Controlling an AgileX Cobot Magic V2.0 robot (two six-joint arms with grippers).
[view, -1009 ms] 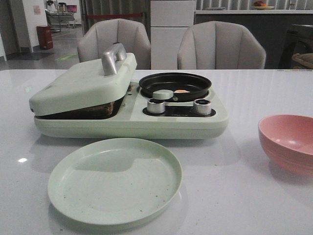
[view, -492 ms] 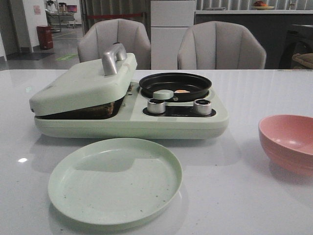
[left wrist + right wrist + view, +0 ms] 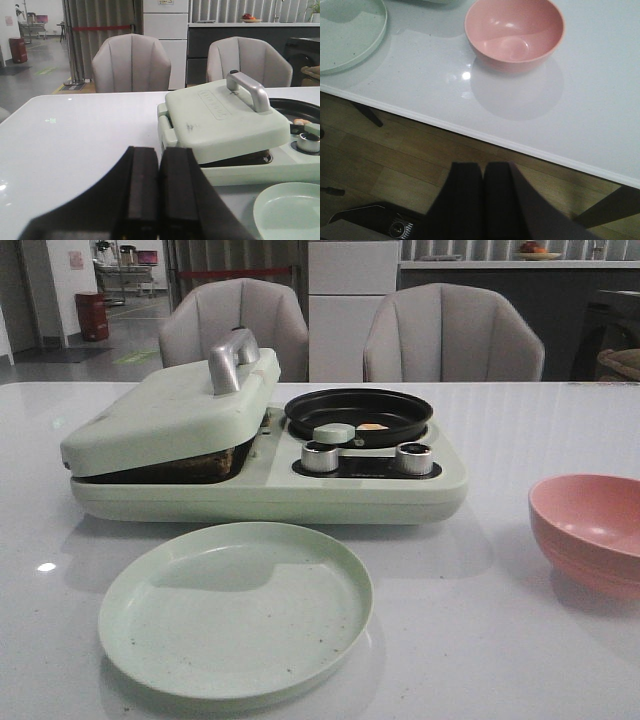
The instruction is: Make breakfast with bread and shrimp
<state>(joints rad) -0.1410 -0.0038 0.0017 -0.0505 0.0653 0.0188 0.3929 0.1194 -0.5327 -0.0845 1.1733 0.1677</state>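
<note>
The bread is mostly hidden under the tilted lid (image 3: 170,410) of the pale green breakfast maker (image 3: 270,490). Only a dark brown edge (image 3: 190,465) shows in the gap, and it appears again in the left wrist view (image 3: 240,159). The shrimp (image 3: 371,426) is a small orange morsel lying in the black pan (image 3: 358,410), also seen as the shrimp (image 3: 301,121) beside the lid. My left gripper (image 3: 159,150) is shut and empty, low over the table, left of the maker. My right gripper (image 3: 483,167) is shut and empty, held over the floor off the table's near edge. Neither gripper shows in the front view.
A pale green plate (image 3: 235,608) lies in front of the maker. A pink bowl (image 3: 590,530) stands at the right, near the table edge (image 3: 485,137). Two silver knobs (image 3: 320,456) sit on the maker's front. Two grey chairs (image 3: 450,335) stand behind the table.
</note>
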